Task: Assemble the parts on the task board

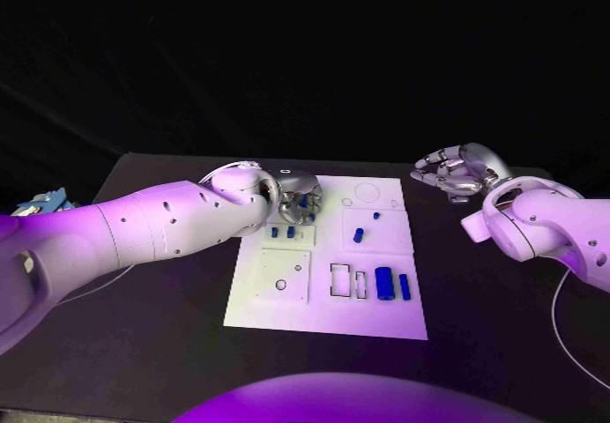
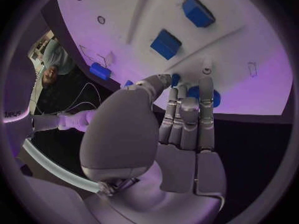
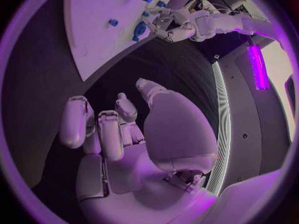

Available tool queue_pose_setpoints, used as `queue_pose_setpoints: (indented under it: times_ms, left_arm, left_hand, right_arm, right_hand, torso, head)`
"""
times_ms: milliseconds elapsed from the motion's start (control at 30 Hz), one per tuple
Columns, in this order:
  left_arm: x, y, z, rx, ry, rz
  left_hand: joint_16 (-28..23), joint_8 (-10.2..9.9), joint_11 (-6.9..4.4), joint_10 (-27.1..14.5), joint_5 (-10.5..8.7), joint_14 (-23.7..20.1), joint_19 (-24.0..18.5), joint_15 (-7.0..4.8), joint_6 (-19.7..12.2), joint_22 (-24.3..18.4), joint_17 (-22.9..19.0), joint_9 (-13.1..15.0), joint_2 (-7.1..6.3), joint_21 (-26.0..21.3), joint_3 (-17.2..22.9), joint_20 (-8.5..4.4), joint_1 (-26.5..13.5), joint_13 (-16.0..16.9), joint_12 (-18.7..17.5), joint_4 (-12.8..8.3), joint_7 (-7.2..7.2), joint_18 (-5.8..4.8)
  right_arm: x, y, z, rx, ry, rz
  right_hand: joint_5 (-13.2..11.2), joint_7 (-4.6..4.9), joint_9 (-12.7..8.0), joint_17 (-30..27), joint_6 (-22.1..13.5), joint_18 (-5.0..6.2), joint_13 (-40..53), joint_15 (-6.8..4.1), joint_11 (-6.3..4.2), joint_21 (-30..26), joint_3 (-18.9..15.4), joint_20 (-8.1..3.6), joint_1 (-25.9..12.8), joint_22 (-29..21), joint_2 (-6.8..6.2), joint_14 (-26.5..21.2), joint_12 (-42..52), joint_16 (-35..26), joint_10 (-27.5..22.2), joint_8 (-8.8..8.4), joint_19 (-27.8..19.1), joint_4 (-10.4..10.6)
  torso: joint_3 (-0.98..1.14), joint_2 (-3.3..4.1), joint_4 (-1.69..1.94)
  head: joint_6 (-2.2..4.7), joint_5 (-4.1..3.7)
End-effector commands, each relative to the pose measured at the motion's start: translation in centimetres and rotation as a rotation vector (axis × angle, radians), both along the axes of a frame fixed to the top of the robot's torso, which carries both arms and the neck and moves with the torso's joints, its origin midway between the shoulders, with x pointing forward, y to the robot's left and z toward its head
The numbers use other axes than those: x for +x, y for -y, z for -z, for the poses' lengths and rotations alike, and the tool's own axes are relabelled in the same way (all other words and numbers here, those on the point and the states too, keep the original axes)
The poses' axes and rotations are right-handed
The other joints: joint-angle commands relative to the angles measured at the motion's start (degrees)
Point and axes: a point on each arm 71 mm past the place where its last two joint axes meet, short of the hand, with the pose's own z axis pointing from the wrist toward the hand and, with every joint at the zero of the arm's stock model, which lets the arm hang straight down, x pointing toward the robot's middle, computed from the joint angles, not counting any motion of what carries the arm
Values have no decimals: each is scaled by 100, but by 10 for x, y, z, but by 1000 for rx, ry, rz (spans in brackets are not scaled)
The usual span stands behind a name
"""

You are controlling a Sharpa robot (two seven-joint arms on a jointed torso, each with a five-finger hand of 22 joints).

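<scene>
While left hand [image 1: 296, 199] overhangs task board [image 1: 382, 319], right hand [image 1: 454, 173] apart.

Task board [image 1: 261, 308] in the middle of the table [image 1: 152, 352], parts [image 1: 391, 285] standing toward its right edge, left hand [image 1: 295, 201] over its far left corner, right hand [image 1: 451, 174] beyond its right edge.

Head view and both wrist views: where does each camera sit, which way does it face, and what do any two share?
Head view: on the robot's head, looking down at the task board; both arms enter, left hand over the board, right hand off it.
Left wrist view: behind the left hand, facing the board and blue parts.
Right wrist view: behind the right hand, facing the table; board and left hand beyond.
Shared: all three show the board and the left hand.
</scene>
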Motion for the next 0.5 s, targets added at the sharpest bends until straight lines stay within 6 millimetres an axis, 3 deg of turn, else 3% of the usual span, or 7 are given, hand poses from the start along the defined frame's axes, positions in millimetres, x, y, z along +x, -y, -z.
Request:
queue_pose_setpoints:
  times_ms: [33, 500]
  left_arm:
    - [0, 2, 4, 19, -15, 3]
    - [1, 2, 9, 30, -39, -1]
  left_hand:
    - [19, -29, -10, 37, -23, 43, 56, 13, 48, 5, 5, -8, 69, 27, 32, -1, -9, -5, -19, 3, -1, 85]
    - [138, -76, -30, 120, -53, 130, 56, 0, 82, 59, 131, -26, 98, 116, 74, -9, -15, -16, -16, -44, -2, 85]
  right_arm:
    - [0, -1, 0, 2, 4, -10]
    - [0, -2, 0, 2, 4, -11]
  right_hand:
    - [30, -13, 5, 378, -38, 88, -5, -35, -5, -19, 9, 14, 31, 88, -25, 326, -24, -37, -50, 38, -33, 41]
    - [34, -13, 6, 390, -36, 88, 8, -35, -6, -20, 11, 14, 32, 89, -20, 329, -13, -33, -38, 48, -30, 46]
  torso:
    - [0, 0, -2]
    - [1, -5, -2]
  head:
    - [-10, -8]
    - [-41, -13]
